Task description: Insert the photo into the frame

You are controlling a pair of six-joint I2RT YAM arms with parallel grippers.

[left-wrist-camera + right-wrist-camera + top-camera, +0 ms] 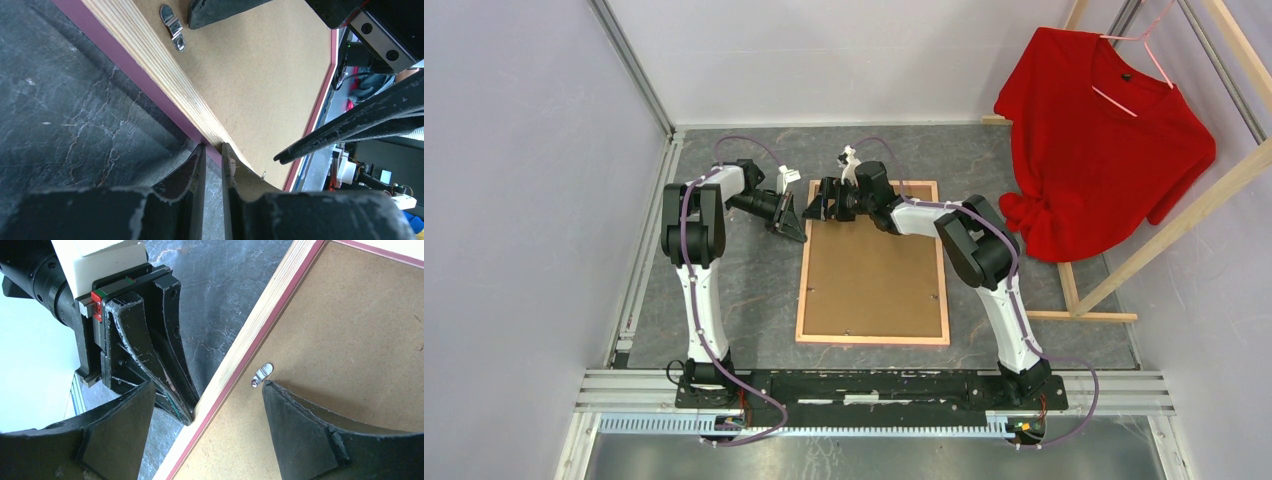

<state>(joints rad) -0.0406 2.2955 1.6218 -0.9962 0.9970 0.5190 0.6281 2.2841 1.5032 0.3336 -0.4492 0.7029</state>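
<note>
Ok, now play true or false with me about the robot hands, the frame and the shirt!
1. The frame lies with its brown back facing up. True.
2. The right hand is squeezed shut. False: its fingers stand wide apart, one on each side of the frame's edge.
3. The left hand is far from the frame. False: its nearly closed tips sit right at the frame's left edge.
4. A red shirt hangs on the wooden rack. True.
5. A small metal clip sits on the frame's back. True.
</note>
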